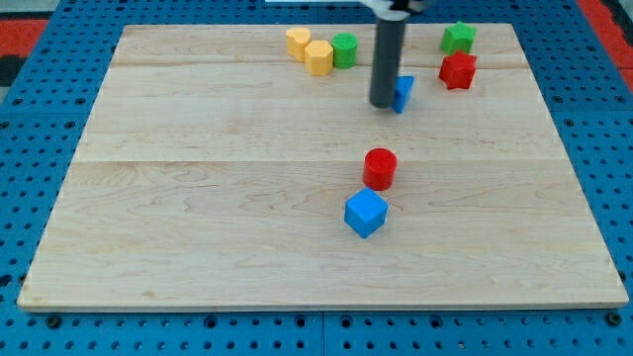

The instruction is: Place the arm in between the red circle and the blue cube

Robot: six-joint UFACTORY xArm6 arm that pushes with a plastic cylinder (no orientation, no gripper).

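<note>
The red circle (380, 168) is a short red cylinder near the board's middle. The blue cube (366, 213) lies just below it and slightly to the view's left, almost touching. My tip (383, 104) is the lower end of a dark rod coming down from the view's top. It stands well above the red circle in the view, right against the left side of a small blue block (404, 93) that it partly hides.
Two yellow blocks (309, 50) and a green cylinder (344, 48) sit in a row at the top middle. A green star-like block (458, 38) and a red block (457, 70) sit at the top right. The wooden board (198, 198) lies on a blue pegboard.
</note>
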